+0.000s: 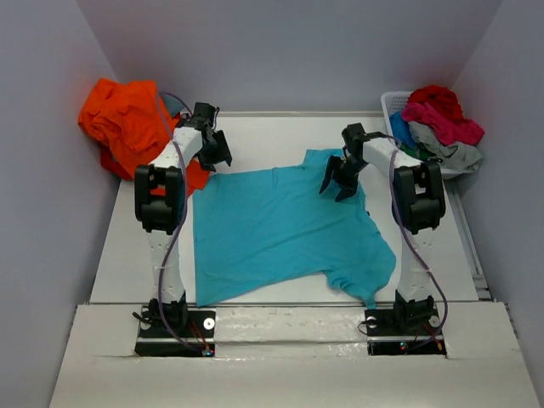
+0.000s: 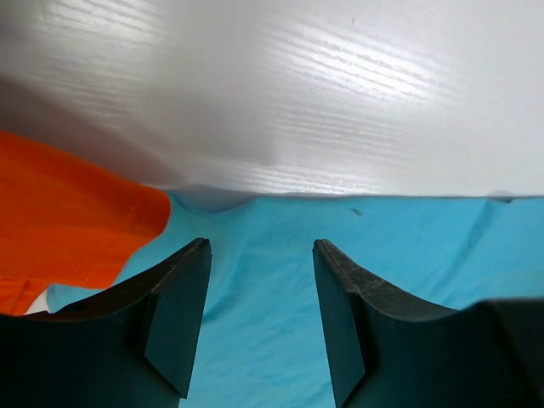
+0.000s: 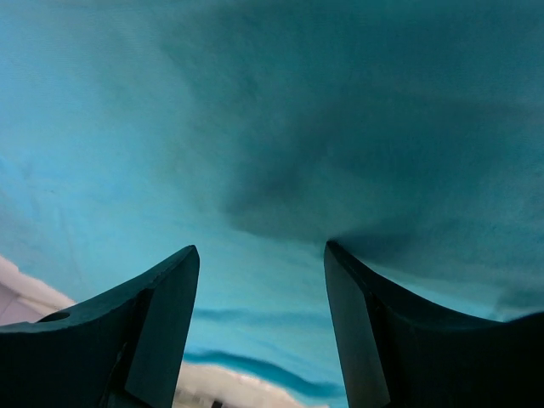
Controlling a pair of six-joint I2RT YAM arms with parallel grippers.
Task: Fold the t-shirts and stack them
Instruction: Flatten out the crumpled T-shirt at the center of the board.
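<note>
On the table [image 1: 255,127]: a turquoise shirt [image 1: 272,229] lies spread in the middle, between the two arms, mostly flat, with one sleeve trailing toward the near right corner.
Turquoise shirt, far edge: seen from the left wrist [image 2: 382,255], it meets the bare white tabletop [image 2: 297,85].
Orange shirts [image 1: 123,119]: heaped at the far left corner against the wall; one flap [image 2: 68,212] reaches the turquoise shirt's far left corner.
Basket [image 1: 393,104]: white, at the far right corner, piled with red [image 1: 433,98], pink [image 1: 446,127] and light grey [image 1: 459,155] shirts.
Left gripper [image 1: 223,153]: at the turquoise shirt's far left corner, fingers [image 2: 183,297] spread well apart, nothing between them, cloth below.
Right gripper [image 1: 336,189]: over the shirt's far right part, fingers [image 3: 170,314] wide apart and pointing down at the cloth [image 3: 255,127]; nothing is gripped. Whether the tips touch the cloth cannot be told.
</note>
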